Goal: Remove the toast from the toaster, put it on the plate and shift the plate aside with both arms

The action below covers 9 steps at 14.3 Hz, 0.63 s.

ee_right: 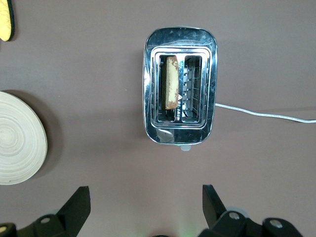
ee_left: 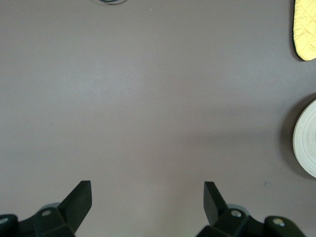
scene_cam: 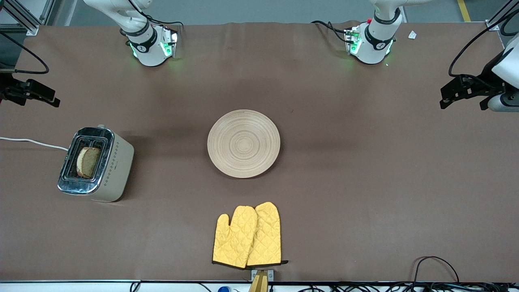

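Your toast (scene_cam: 88, 162) is sitting upright in one slot of the toaster (scene_cam: 97, 164) toward the right arm's end of the table; the other slot is showing only wire. The plate (scene_cam: 243, 143) is lying bare mid-table, mitts (scene_cam: 247, 235) nearer the camera. Your right gripper (ee_right: 145, 197) is hovering near the toaster, fingers spread; your left gripper (ee_left: 147, 197) is waiting over bare cloth, fingers apart.

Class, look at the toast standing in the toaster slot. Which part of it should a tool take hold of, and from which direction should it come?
Grip the toast by its exposed rounded top edge, coming straight down from above. It stands upright in one slot of the toaster, and a good part of the slice, with its broad face, shows above the chrome top. The fingers should close across its thin faces. The right tool, open above it, looks best placed.
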Motion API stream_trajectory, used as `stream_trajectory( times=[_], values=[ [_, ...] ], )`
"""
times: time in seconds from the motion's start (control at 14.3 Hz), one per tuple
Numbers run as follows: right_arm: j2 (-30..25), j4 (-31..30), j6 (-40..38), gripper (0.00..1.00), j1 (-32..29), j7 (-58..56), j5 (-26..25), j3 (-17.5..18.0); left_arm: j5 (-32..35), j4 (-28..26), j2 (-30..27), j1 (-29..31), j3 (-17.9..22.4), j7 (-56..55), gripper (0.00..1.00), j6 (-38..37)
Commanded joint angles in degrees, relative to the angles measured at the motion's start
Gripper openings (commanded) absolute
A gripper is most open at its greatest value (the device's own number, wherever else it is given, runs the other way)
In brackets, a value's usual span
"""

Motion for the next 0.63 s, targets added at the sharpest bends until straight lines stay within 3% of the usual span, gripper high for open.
stream_trajectory(
  times=[0.0, 0.56],
  values=[
    [0.05, 0.04, -0.34, 1.0, -0.37, 0.47, 0.73, 0.04, 0.19, 0.29, -0.55, 0.16, -0.14, 0.77, 1.0, -1.14],
    [0.14, -2.23, 1.84, 1.0, -0.46, 0.56, 0.9, 0.04, 0.19, 0.37, -0.64, 0.25, 0.03, 0.85, 1.0, -1.14]
  ],
)
